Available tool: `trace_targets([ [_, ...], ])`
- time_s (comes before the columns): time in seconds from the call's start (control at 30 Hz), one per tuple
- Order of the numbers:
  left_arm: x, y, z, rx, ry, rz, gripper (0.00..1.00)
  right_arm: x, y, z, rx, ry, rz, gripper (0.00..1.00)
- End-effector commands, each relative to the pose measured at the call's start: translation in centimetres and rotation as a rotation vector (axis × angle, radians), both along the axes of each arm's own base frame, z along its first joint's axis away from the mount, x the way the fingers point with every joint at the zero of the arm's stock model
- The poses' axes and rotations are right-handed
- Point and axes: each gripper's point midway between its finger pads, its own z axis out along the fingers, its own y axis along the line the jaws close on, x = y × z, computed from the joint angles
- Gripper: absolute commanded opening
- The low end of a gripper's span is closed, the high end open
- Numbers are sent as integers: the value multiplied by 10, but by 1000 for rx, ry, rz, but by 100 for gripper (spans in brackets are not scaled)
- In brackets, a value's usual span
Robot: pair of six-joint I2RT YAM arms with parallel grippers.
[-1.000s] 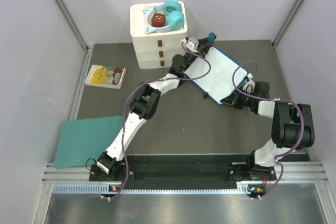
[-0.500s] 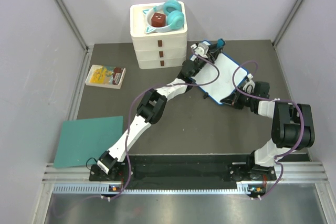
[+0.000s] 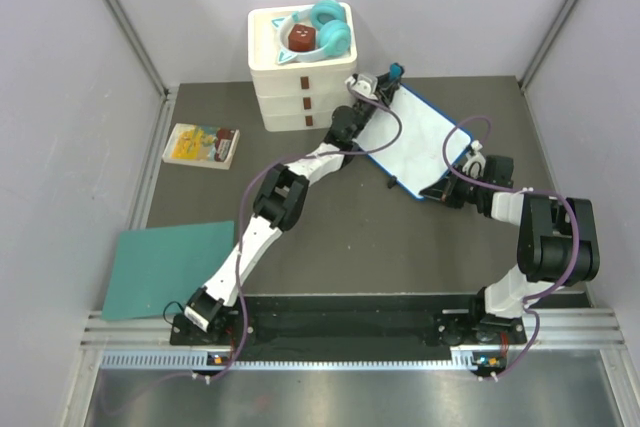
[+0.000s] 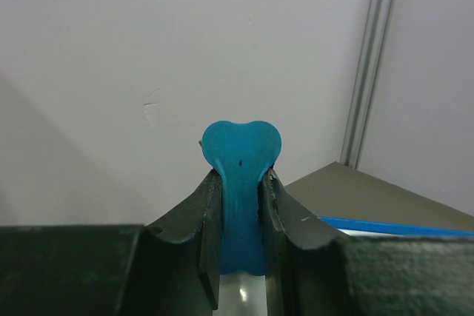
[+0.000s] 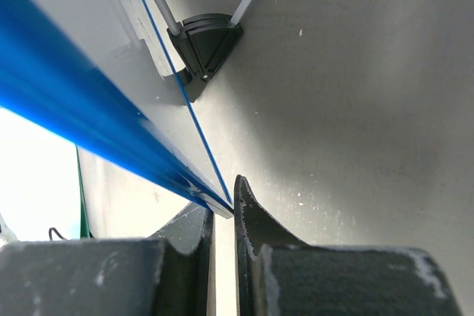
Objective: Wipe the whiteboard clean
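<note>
The whiteboard (image 3: 418, 139), white with a blue rim, lies tilted at the back right of the table. My left gripper (image 3: 388, 77) is at its far left corner, shut on a teal eraser (image 3: 398, 70). In the left wrist view the eraser (image 4: 242, 175) stands clamped between the fingers, with the board's blue rim (image 4: 392, 226) low on the right. My right gripper (image 3: 463, 177) is shut on the board's near right edge. In the right wrist view the blue rim (image 5: 89, 116) runs into the closed jaws, and a black foot (image 5: 206, 44) shows beneath the board.
A white drawer box (image 3: 300, 87) stands at the back, left of the board, with teal headphones (image 3: 328, 27) on top. A yellow booklet (image 3: 201, 144) lies at the left. A teal sheet (image 3: 165, 267) lies at the near left. Grey walls close in on both sides.
My left gripper with the eraser swept right along the board's far edge, then came back left to the far left corner. The right gripper and the board have stayed put.
</note>
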Motion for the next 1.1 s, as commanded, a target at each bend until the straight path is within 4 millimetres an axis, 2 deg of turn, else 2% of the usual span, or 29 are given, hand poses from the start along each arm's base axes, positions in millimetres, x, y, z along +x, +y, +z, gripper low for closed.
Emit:
trace_targets([
  [0.0, 4, 3, -2, 18, -6, -6, 0, -63, 22, -30, 16, 215, 116, 0],
  [0.1, -9, -12, 2, 29, -26, -67, 0, -63, 22, -29, 16, 214, 116, 0],
  [0.27, -33, -40, -1, 48, -33, -153, 1, -63, 22, -30, 15, 216, 115, 0],
  [0.47, -48, -54, 2, 35, -43, -197, 1, -63, 22, -30, 15, 217, 114, 0],
  [0.63, -40, -45, 8, 28, -48, -157, 1, -63, 22, -30, 16, 215, 116, 0],
  [0.87, -3, -4, 2, 3, -13, -38, 3, -63, 22, -29, 16, 213, 115, 0],
  [0.93, -3, 1, 1, 5, -19, -47, 3, -63, 22, -29, 16, 212, 115, 0],
  [0.97, -6, 1, 7, 11, -31, -60, 3, -63, 22, -29, 16, 212, 115, 0],
  [1.07, -9, 1, -5, 45, -15, -83, 2, -63, 22, -30, 15, 212, 116, 0],
])
